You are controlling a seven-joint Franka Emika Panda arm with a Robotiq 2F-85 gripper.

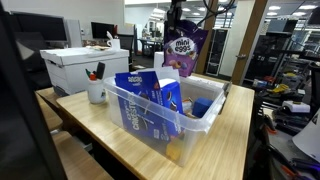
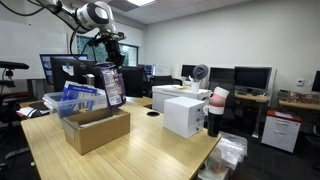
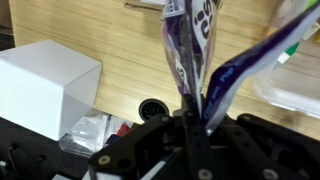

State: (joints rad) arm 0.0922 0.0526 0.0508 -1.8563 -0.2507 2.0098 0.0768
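Wrist view shows the end effector [image 3: 197, 108] pinched tight on the top edge of a purple bag [image 3: 195, 45], holding it clear of the counter [image 3: 120, 40]. A white box [image 3: 45, 85] sits at nine o'clock from the bag. In an exterior view the bag [image 1: 184, 50] hangs above the bin [image 1: 205, 122], at one o'clock from the blue boxes [image 1: 140, 100] inside it.

The arm [image 2: 88, 14] above the gripper [image 3: 196, 108] is glossy white, built of thick rounded segments with a round pale cap on its joint and dark bands between them, while the gripper itself is matt black, with a broad angular housing that narrows toward its tips.
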